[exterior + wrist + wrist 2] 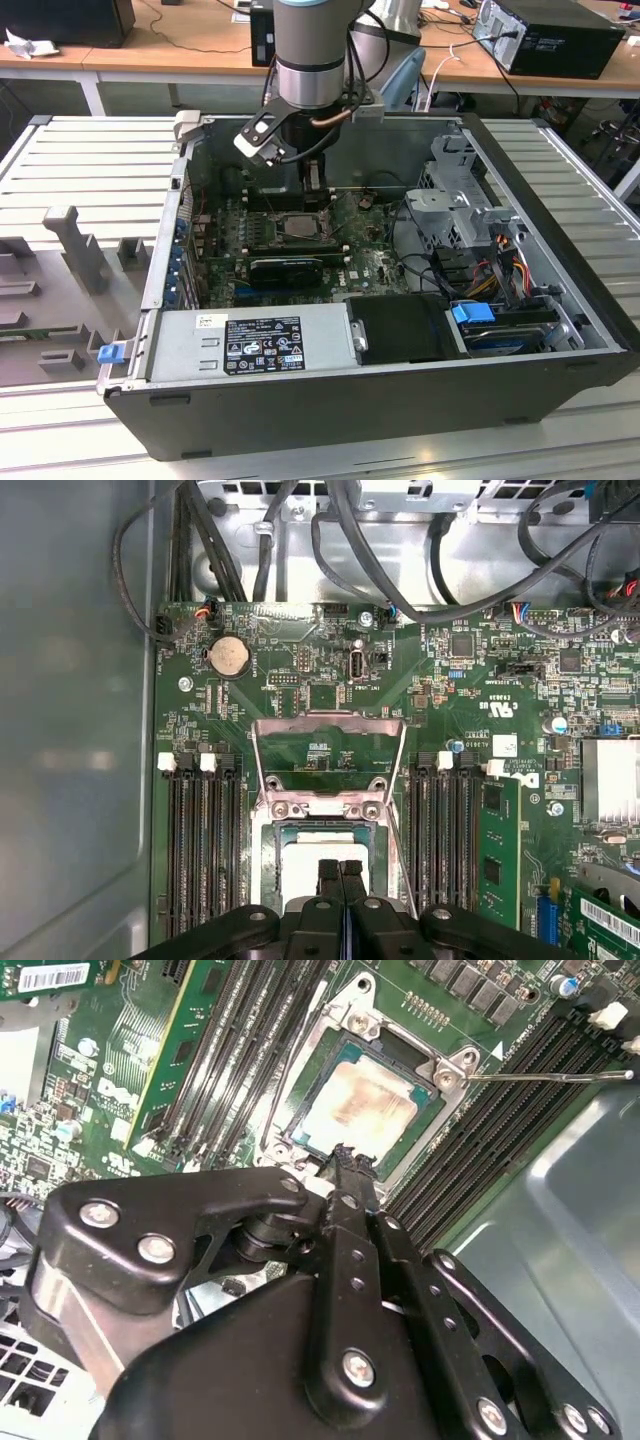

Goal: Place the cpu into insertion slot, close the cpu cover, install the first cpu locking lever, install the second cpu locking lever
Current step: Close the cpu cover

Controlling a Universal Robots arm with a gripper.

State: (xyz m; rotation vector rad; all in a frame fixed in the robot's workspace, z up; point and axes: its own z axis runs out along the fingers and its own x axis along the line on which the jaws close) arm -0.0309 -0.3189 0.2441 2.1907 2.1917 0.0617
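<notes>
The gripper point(340, 870), black jointed fingers pressed together on nothing, hangs with its tips near the cpu point(358, 1108), a flat square with a dull, brown-smudged metal top seated in the insertion slot point(300, 1080), inside its silver rim. The cpu cover point(330, 721), a thin metal frame with a square window, lies swung open off the slot. In the exterior view the dark sheet-metal case point(400, 400) holds the green motherboard point(378, 262) toward ten o'clock of its middle and a silver boxy power supply point(250, 345) at seven o'clock.

cpu point(358, 1105) in insertion slot point(398, 1052) – cpu cover point(328, 800) tilted up off it, mem slots point(205, 850) on both sides.
</notes>
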